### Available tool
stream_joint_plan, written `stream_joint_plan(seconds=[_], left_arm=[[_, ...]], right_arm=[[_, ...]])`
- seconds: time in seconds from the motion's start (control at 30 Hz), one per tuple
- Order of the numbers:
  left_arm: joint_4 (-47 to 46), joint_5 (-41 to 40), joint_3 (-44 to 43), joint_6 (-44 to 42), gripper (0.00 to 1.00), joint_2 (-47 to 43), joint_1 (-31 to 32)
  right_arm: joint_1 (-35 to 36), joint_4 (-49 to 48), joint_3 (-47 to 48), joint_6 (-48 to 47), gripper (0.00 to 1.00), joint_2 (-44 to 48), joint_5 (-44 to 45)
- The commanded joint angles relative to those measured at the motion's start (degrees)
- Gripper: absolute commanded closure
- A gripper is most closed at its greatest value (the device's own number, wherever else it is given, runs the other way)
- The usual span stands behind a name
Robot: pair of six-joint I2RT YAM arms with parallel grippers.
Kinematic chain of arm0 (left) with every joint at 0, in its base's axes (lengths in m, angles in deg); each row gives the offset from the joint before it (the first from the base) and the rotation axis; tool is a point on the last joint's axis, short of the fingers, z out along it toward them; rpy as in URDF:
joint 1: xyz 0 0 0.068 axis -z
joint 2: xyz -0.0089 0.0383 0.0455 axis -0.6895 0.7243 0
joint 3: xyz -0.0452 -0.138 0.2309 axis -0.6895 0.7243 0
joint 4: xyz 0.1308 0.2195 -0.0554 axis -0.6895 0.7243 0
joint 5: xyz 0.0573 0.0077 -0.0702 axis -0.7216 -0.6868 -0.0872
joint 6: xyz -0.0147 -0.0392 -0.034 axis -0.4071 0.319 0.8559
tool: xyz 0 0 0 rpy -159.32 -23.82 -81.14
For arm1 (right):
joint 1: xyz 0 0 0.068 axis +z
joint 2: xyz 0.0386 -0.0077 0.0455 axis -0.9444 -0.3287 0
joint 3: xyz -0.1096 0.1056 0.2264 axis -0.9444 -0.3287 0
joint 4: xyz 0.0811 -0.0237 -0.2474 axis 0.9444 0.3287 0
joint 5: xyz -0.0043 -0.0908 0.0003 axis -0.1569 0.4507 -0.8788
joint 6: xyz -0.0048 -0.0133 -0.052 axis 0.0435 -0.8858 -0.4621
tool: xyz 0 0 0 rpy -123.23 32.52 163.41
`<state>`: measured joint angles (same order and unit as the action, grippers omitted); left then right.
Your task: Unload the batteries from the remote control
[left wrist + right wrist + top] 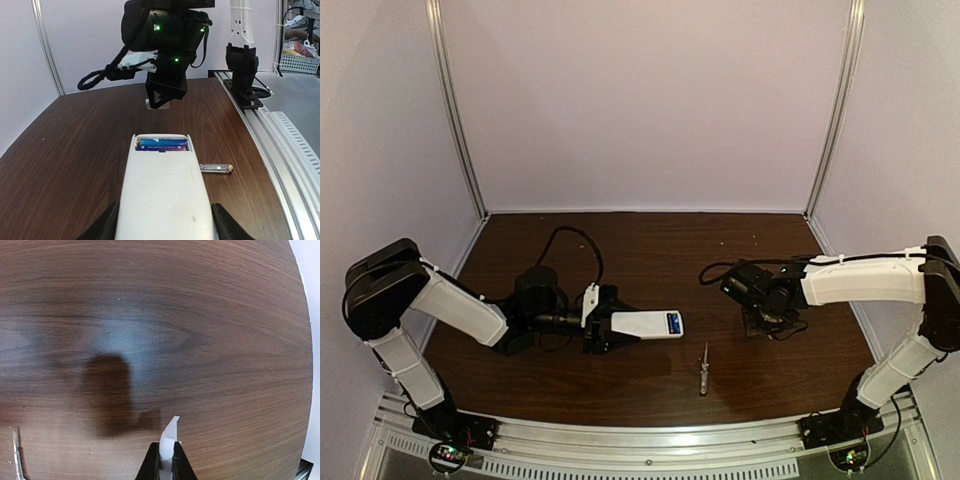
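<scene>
My left gripper (618,325) is shut on the white remote control (645,324) and holds its near end, low over the table. In the left wrist view the remote (162,195) lies back side up between my fingers (107,226). Its compartment at the far end is uncovered, and the blue and dark batteries (162,144) sit inside it; they show as a blue patch from above (674,323). My right gripper (760,322) hangs above the table to the right, shut on the small white cover piece (168,436), which also shows under that gripper in the left wrist view (149,103).
A thin silvery screwdriver (703,368) lies on the brown table (650,250) in front of the remote's far end, also seen beside the remote (216,168) and at the edge of the right wrist view (17,460). A metal rail (640,440) runs along the near edge.
</scene>
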<state>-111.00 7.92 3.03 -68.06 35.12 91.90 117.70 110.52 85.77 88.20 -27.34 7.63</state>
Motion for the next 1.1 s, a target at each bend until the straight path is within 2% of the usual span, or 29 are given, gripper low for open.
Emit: stream_joint_plan(seconds=[0.0, 0.33, 0.47, 0.57, 0.7, 0.83, 0.9, 1.0, 1.07], left_arm=[[-2.6, -3.2, -2.3, 3.6, 1.0, 1.0, -0.6], [-2.2, -10.1, -1.7, 3.4, 1.0, 0.9, -0.6], [-6.6, -10.2, 1.1, 2.6, 1.0, 0.2, -0.7], [-3.6, -10.4, 0.3, 2.3, 1.0, -0.8, -0.9], [-6.6, -7.3, 1.6, 3.5, 1.0, -0.6, -2.8], [-7.4, -7.6, 1.3, 3.6, 1.0, 0.6, -3.4], [-9.9, -5.1, 1.5, 3.0, 1.0, 2.0, -3.3], [-20.7, -1.4, 5.5, 1.3, 1.0, 4.3, -3.3], [-23.5, -0.6, 7.4, -1.1, 1.0, 4.6, -3.3]], right_arm=[[-0.4, -2.5, 0.9, -1.8, 0.94, -1.9, -0.6], [-0.8, -7.0, 0.0, -3.8, 0.78, -4.7, -5.9], [-0.9, -7.4, 0.0, -4.3, 0.74, -3.6, -7.4], [-0.9, -6.6, 0.7, -4.6, 0.7, -1.8, -8.0], [-1.0, -6.4, 1.2, -4.9, 0.66, 1.6, -9.4], [-0.9, -7.8, 0.6, -5.2, 0.61, 4.3, -13.7], [-1.0, -9.5, -0.3, -5.1, 0.57, 5.7, -17.2], [-0.5, -12.0, -2.0, -4.0, 0.46, 8.3, -21.3], [0.3, -12.3, -2.6, -2.9, 0.41, 9.7, -21.9]])
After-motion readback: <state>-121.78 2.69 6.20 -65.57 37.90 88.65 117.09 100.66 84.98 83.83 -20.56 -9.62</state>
